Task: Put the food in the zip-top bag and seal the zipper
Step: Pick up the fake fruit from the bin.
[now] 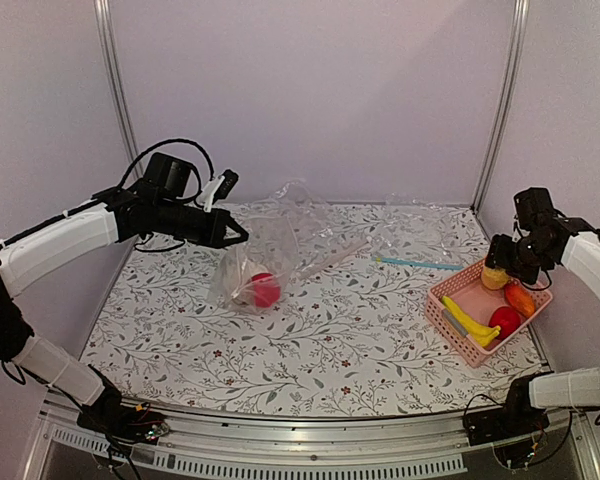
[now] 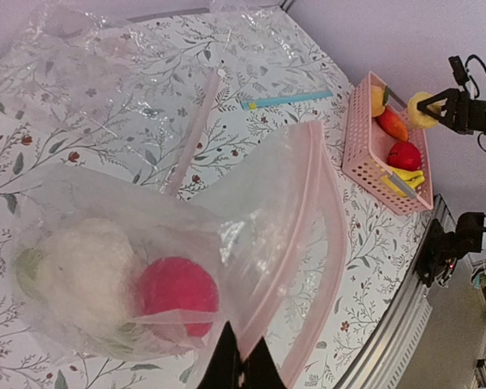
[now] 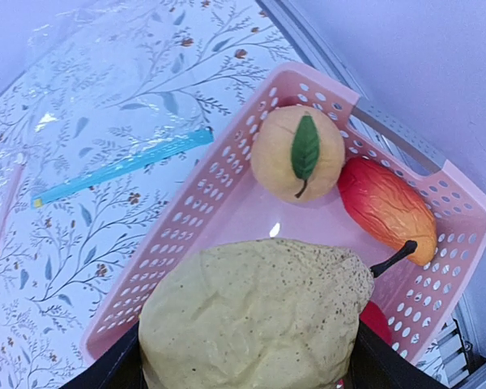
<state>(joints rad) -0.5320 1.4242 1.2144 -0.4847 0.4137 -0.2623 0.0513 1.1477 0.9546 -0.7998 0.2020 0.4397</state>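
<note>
My left gripper (image 1: 238, 232) (image 2: 243, 356) is shut on the mouth edge of the transparent zip-top bag (image 1: 255, 262) (image 2: 251, 194) and holds it lifted over the table's left middle. Its pale zipper strip (image 2: 312, 203) curves open to the right. A white cauliflower (image 2: 85, 271) and a red round fruit (image 1: 266, 289) (image 2: 178, 293) lie inside. My right gripper (image 1: 497, 272) (image 3: 247, 365) is shut on a yellow speckled pear (image 3: 255, 316) just above the pink basket (image 1: 448, 318) (image 3: 227, 178). The basket holds a banana (image 1: 470, 325), a red fruit (image 1: 505, 321), a red-orange mango (image 3: 386, 207) and a round orange fruit (image 3: 297, 154).
A second clear bag with a teal zipper strip (image 1: 415, 263) (image 2: 285, 99) (image 3: 121, 166) lies flat at the back right, left of the basket. Metal frame posts stand at the back corners. The basket sits close to the table's right edge.
</note>
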